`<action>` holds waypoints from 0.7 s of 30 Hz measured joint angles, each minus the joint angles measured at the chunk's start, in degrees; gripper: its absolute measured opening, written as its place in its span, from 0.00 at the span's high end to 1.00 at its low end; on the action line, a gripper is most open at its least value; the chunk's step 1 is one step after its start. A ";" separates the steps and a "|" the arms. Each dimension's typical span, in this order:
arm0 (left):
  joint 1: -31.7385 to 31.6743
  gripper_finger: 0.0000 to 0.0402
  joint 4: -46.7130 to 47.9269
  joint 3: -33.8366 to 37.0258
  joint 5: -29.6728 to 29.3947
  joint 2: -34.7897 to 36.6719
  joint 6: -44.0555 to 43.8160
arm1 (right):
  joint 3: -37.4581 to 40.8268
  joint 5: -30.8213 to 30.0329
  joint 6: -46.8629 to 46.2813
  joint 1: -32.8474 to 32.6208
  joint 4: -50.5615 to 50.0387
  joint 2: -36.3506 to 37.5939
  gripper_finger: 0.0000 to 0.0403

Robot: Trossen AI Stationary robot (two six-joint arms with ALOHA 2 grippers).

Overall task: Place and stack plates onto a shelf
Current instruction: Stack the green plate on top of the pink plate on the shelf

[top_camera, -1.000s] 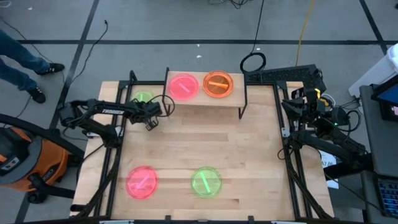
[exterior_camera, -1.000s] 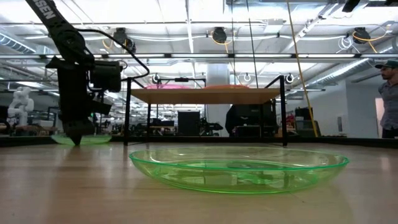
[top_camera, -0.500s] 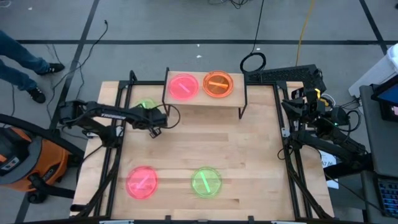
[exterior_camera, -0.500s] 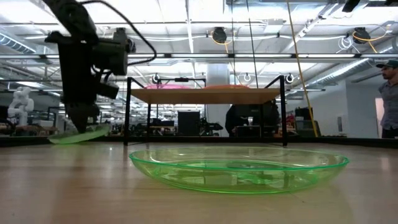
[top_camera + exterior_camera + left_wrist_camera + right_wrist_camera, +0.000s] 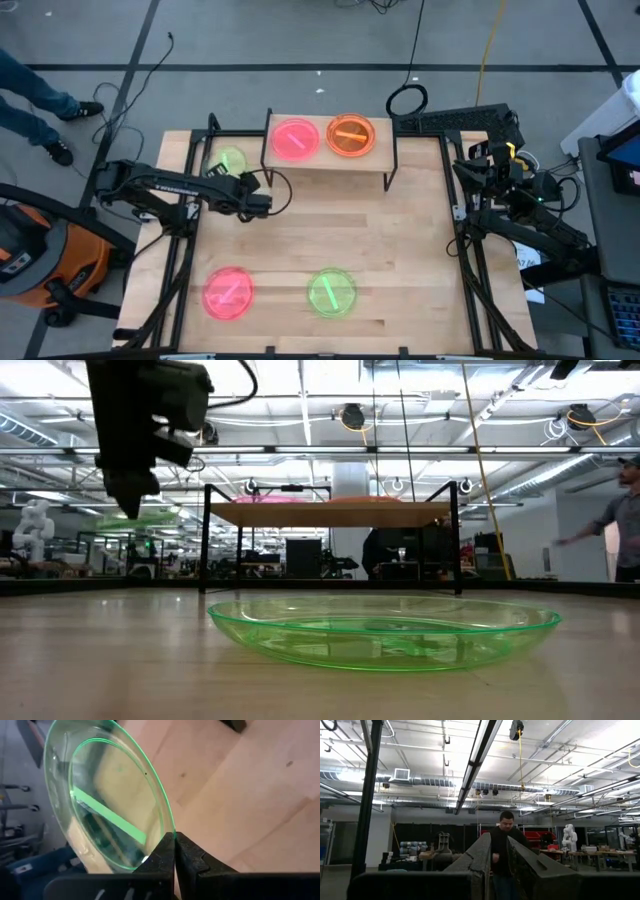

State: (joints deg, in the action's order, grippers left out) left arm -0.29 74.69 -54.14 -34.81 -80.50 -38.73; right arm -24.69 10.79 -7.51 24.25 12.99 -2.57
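The shelf (image 5: 330,160) stands at the table's far middle, with a pink plate (image 5: 295,138) and an orange plate (image 5: 351,135) lying flat on it. Left of the shelf, my left gripper (image 5: 238,178) is shut on a green plate (image 5: 228,162), held up in the air (image 5: 150,517). A second pink plate (image 5: 229,293) and a second green plate (image 5: 331,292) lie flat on the table near its front edge. My right gripper (image 5: 499,845) waits at the table's right edge, pointing upward, a narrow gap between its fingers and nothing in it. My left gripper pinches the green plate's rim (image 5: 167,836) between its two fingers, one above the plate and one beneath. The fingers slant down at it from the near side. The plate is lifted clear of the table and sticks out beyond the fingertips, slightly tilted.
Bare tabletop lies between the shelf and the two front plates. The shelf's thin black legs (image 5: 204,540) stand close beside the held plate. A person (image 5: 625,520) stands beyond the table at the right, and another's legs (image 5: 40,100) show on the floor at the far left.
My left gripper has gone up, and slightly toward the table's near edge, with the green plate. The plate lay on the table, then tipped up at the gripped edge, and now hangs clear at about the height of the shelf board.
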 joint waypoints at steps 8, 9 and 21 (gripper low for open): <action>4.59 1.00 6.42 -8.89 -4.29 0.03 -0.31 | 0.00 0.00 0.00 0.00 -0.04 0.00 0.88; 4.97 1.00 6.63 -10.15 -5.44 0.06 0.42 | -0.01 0.00 0.00 0.01 -0.17 0.00 0.88; 2.93 1.00 -11.03 -20.83 -10.73 0.07 33.95 | -0.02 0.00 0.00 0.02 -1.05 0.00 0.88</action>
State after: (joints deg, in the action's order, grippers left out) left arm 2.64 63.66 -74.97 -45.54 -80.42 -4.78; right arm -24.71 10.79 -7.51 24.27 11.95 -2.57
